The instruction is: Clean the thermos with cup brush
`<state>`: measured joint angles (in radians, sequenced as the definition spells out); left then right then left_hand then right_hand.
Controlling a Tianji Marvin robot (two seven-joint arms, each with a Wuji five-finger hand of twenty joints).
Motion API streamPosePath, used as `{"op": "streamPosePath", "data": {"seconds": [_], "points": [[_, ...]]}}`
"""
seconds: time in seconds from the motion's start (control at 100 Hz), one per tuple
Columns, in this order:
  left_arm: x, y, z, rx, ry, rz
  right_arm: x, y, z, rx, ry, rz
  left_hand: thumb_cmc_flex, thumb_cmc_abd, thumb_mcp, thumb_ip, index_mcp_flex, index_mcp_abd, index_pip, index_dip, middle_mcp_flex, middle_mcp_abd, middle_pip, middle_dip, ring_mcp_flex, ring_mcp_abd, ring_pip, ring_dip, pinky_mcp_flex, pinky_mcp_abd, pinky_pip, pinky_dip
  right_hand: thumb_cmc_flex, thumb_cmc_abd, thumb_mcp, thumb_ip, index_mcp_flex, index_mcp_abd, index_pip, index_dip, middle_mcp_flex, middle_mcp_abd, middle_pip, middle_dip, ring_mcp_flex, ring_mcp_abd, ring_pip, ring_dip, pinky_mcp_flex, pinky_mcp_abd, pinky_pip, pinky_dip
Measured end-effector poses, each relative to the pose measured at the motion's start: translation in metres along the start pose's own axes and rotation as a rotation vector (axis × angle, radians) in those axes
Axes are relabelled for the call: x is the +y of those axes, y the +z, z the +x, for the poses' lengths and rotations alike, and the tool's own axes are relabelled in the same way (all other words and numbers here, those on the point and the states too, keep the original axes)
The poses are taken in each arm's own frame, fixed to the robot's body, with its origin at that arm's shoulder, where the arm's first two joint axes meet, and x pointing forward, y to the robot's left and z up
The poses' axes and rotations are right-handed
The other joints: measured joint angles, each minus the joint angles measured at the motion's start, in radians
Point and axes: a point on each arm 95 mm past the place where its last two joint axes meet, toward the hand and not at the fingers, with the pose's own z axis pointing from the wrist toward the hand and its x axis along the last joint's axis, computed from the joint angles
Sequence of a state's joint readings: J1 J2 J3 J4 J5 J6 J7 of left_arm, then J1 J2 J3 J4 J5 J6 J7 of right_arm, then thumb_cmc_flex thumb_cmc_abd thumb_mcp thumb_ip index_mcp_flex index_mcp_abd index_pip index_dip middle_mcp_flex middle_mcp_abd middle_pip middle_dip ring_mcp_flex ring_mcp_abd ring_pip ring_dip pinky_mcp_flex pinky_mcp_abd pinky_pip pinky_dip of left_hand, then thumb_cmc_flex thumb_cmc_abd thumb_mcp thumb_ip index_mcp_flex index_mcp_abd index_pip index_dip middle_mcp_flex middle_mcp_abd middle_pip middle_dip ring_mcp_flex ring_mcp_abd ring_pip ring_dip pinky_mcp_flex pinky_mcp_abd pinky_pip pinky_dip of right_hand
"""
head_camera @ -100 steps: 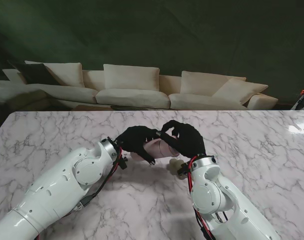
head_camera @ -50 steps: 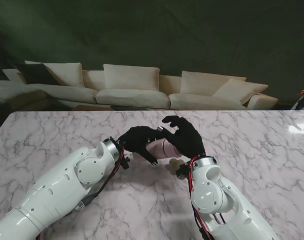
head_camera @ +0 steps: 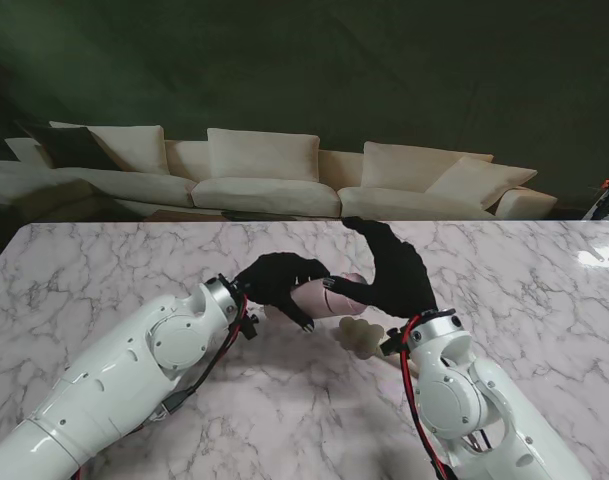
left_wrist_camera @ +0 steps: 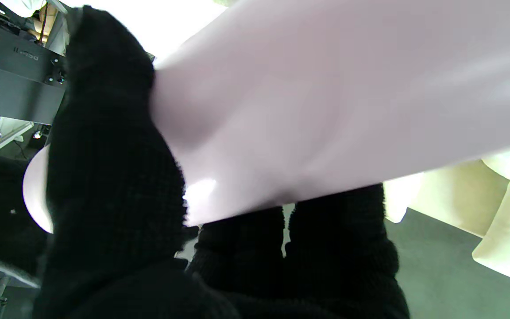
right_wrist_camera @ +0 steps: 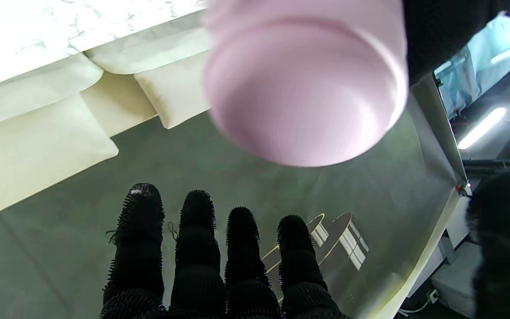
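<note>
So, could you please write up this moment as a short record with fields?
left hand: shut on the thermos, held off the table
thermos: pink, lying roughly level, one end toward the right hand
right hand: open, fingers spread beside the thermos end, holding nothing
brush: pale head on the table, nearer to me than the thermos, ungrasped
table: white marble

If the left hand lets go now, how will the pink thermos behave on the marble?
The thermos lies sideways in the left hand; round, it would probably roll. Its smooth, glossy wall may slip against knitted fingers. It looks rigid.
</note>
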<state>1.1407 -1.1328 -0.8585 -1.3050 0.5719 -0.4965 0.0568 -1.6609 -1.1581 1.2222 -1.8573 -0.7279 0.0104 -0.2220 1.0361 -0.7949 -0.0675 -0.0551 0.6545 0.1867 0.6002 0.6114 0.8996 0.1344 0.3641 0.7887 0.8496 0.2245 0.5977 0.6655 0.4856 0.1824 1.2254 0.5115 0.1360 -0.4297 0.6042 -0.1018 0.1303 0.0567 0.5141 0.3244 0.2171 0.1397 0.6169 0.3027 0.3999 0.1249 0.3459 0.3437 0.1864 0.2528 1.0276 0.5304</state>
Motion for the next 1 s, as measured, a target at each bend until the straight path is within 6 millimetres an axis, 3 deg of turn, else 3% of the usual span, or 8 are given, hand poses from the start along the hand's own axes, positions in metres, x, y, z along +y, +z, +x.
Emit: {"op": "streamPosePath", "data": {"seconds": [0.19, 0.4, 0.52, 0.56, 0.64, 0.78, 0.9, 1.0], "points": [[-0.002, 0.0, 0.001, 0.002, 0.005, 0.009, 0.008, -0.02, -0.011, -0.022, -0.045, 0.075, 0.0, 0.0, 0.0, 0.0, 0.0, 0.0, 0.0, 0.0, 0.0, 0.0, 0.0, 0.0, 0.0, 0.0, 0.0, 0.0, 0.0, 0.0, 0.0, 0.0, 0.027, -0.086, 0.039, 0.0, 0.002, 0.03, -0.021, 0.0, 0.0, 0.024, 0.027, 0.03, 0.123, 0.027, 0.093, 0.026, 0.173, -0.014, 0.12, 0.0], [-0.003, 0.0, 0.0, 0.002, 0.007, 0.016, -0.003, -0.028, -0.009, -0.031, -0.04, 0.125, 0.0, 0.0, 0.0, 0.0, 0.0, 0.0, 0.0, 0.0, 0.0, 0.0, 0.0, 0.0, 0.0, 0.0, 0.001, 0.001, 0.0, 0.0, 0.0, 0.0, 0.272, -0.102, -0.035, 0.008, 0.042, 0.03, -0.004, 0.057, 0.033, 0.024, 0.11, 0.104, 0.293, 0.053, 0.18, 0.069, 0.381, 0.0, 0.229, -0.046], [-0.003, 0.001, 0.001, 0.003, 0.006, 0.019, -0.014, -0.025, -0.005, -0.053, -0.021, 0.129, 0.0, 0.0, 0.0, 0.0, 0.0, 0.0, 0.0, 0.0, 0.0, 0.0, 0.0, 0.0, 0.0, 0.0, 0.001, 0.001, 0.0, 0.0, 0.0, 0.0, 0.378, -0.03, -0.107, 0.019, 0.076, 0.005, 0.046, 0.075, 0.221, -0.006, 0.207, 0.186, 0.559, 0.008, 0.418, 0.184, 0.606, -0.013, 0.416, -0.046], [-0.003, 0.001, 0.001, 0.003, 0.005, 0.02, -0.016, -0.023, -0.004, -0.058, -0.016, 0.12, 0.0, 0.0, 0.0, 0.0, 0.0, 0.0, 0.0, 0.0, 0.0, 0.0, 0.0, 0.0, 0.0, 0.0, 0.001, 0.001, 0.0, 0.0, 0.0, 0.0, 0.339, -0.011, -0.046, 0.019, 0.103, -0.01, 0.076, 0.075, 0.328, -0.027, 0.233, 0.217, 0.663, -0.003, 0.498, 0.211, 0.696, -0.015, 0.499, -0.04], [-0.003, 0.001, 0.001, 0.004, 0.004, 0.02, -0.019, -0.018, -0.004, -0.072, -0.007, 0.087, 0.0, 0.0, 0.0, 0.0, 0.0, 0.0, 0.0, 0.0, 0.0, 0.0, 0.0, 0.0, 0.0, 0.0, 0.001, 0.001, 0.0, 0.0, 0.0, 0.0, 0.227, -0.01, -0.009, -0.005, 0.164, -0.029, 0.11, 0.064, 0.573, -0.002, 0.247, 0.245, 0.823, -0.012, 0.613, 0.235, 0.839, -0.002, 0.624, -0.038], [0.0, 0.002, 0.002, 0.006, 0.0, 0.012, -0.024, -0.011, 0.0, -0.132, 0.036, 0.077, 0.0, 0.0, 0.0, 0.0, 0.0, 0.0, 0.0, 0.0, 0.0, 0.0, 0.0, 0.0, 0.0, 0.0, 0.001, -0.008, 0.0, 0.0, 0.0, 0.0, 0.098, 0.071, -0.025, -0.018, 0.256, -0.03, 0.143, -0.012, 0.848, 0.038, 0.324, 0.262, 0.871, 0.006, 0.791, 0.282, 0.917, 0.037, 0.713, -0.038], [0.001, 0.001, 0.001, 0.003, -0.003, 0.01, -0.026, -0.008, 0.001, -0.126, 0.012, 0.073, 0.0, 0.0, 0.0, 0.0, 0.0, 0.0, 0.0, 0.004, 0.0, 0.0, 0.0, 0.0, 0.0, 0.0, 0.001, -0.01, 0.0, 0.0, 0.0, 0.0, -0.09, 0.191, -0.069, -0.016, 0.214, -0.03, 0.133, -0.063, 0.818, 0.038, 0.329, 0.259, 0.871, 0.033, 0.709, 0.242, 0.909, 0.061, 0.715, -0.064], [0.001, 0.002, 0.0, 0.001, -0.003, 0.011, -0.026, -0.009, 0.002, -0.126, 0.002, 0.071, 0.0, 0.0, 0.0, 0.0, 0.0, 0.0, 0.0, 0.004, 0.0, 0.0, 0.0, 0.0, 0.0, 0.0, 0.001, -0.009, 0.0, 0.0, 0.0, 0.0, -0.231, 0.278, -0.072, -0.009, 0.033, -0.094, 0.047, -0.083, 0.565, 0.008, 0.252, 0.213, 0.735, 0.083, 0.576, 0.229, 0.725, 0.082, 0.663, -0.067]]}}
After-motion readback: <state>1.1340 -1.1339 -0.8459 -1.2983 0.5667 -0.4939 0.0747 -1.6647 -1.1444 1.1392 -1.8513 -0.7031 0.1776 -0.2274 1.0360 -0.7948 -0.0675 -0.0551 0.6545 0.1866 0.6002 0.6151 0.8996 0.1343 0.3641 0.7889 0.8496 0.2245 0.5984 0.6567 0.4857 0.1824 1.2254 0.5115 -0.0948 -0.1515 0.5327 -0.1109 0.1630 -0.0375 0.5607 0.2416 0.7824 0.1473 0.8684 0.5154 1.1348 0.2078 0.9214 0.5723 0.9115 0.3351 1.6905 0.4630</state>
